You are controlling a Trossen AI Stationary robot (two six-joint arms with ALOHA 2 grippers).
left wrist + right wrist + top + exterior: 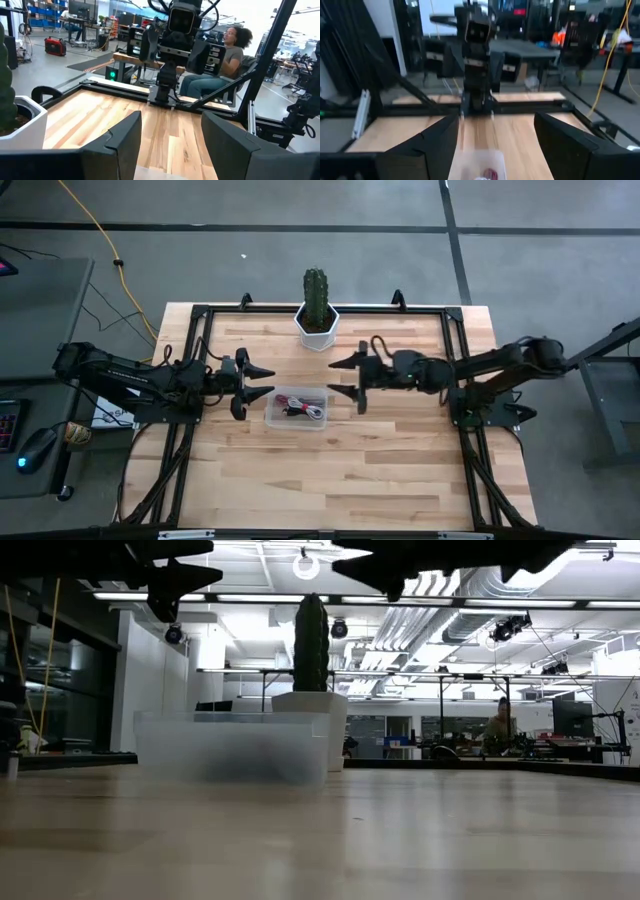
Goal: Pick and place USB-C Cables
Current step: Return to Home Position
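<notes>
USB-C Cables (302,411) are lying inside the transparent bin (272,418); left end effector (268,383) and right end effector (332,377) are hovering partly open beside it, empty; judged: nothing left to carry.

- We see a clear bin (271,418) mid-table (350,480), with coiled cables (303,409) inside.
- The left jaws and right jaws flank it, both spread apart.
- A potted cactus (317,305) stands near the table's edge.

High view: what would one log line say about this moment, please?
left tool open, empty, raised beside transparent plastic bin | right tool open, empty, raised on its other side | small coiled cables inside bin
</notes>
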